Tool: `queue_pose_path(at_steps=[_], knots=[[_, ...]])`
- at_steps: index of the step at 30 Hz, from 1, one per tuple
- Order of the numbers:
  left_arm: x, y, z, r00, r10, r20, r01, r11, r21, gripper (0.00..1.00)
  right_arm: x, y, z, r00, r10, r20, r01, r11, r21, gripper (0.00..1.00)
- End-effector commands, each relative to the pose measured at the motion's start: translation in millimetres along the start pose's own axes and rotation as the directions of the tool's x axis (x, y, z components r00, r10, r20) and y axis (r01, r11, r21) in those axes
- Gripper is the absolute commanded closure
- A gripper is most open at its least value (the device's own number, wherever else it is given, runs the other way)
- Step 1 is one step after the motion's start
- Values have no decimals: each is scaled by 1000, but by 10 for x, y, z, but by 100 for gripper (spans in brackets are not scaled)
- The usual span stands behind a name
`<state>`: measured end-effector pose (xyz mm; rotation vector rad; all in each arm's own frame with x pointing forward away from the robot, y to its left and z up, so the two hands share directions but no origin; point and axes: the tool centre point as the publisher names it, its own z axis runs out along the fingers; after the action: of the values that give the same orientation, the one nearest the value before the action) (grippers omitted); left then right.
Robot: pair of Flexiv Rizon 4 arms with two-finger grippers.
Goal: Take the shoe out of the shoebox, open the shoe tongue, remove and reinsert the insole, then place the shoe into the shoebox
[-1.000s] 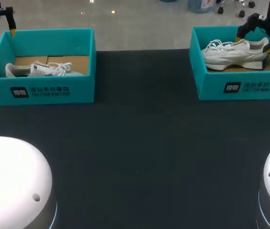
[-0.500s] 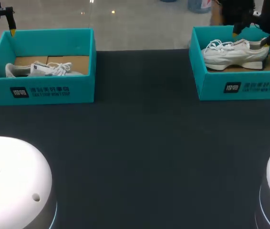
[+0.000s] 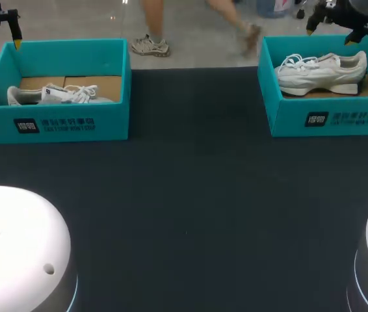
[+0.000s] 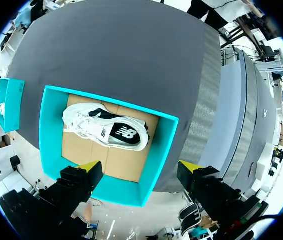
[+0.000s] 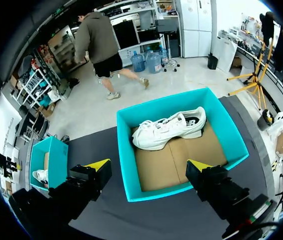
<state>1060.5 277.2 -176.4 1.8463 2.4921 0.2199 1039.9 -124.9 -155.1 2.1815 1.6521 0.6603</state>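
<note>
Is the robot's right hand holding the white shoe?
No, the right gripper is open with nothing between its fingers, and the shoe lies inside the box ahead of it.

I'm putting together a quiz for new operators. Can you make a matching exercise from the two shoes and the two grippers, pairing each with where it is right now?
Things:
1. left shoe
2. right shoe
3. left gripper
4. right gripper

Places:
a. above the right shoebox, jaws open
b. in the left shoebox, by the near wall
c. above the far side of the left shoebox, jaws open
d. in the right shoebox, toward the far wall

Pairs: 1-b; 2-d; 3-c; 4-a
</note>
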Motion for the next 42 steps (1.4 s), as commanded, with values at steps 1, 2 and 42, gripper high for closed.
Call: queue_pose_path(at_steps=[1, 2, 42], knots=[[2, -7, -4, 1000, 0, -2, 0, 1000, -2, 0, 90, 216, 274, 1000, -1, 20, 0, 1000, 29, 0], [2, -7, -4, 1000, 0, -2, 0, 1000, -2, 0, 90, 216, 274, 1000, -1, 20, 0, 1000, 29, 0], [2, -7, -4, 1000, 0, -2, 0, 1000, -2, 0, -1225, 720, 1336, 942, -54, 332, -2, 986, 168, 0]])
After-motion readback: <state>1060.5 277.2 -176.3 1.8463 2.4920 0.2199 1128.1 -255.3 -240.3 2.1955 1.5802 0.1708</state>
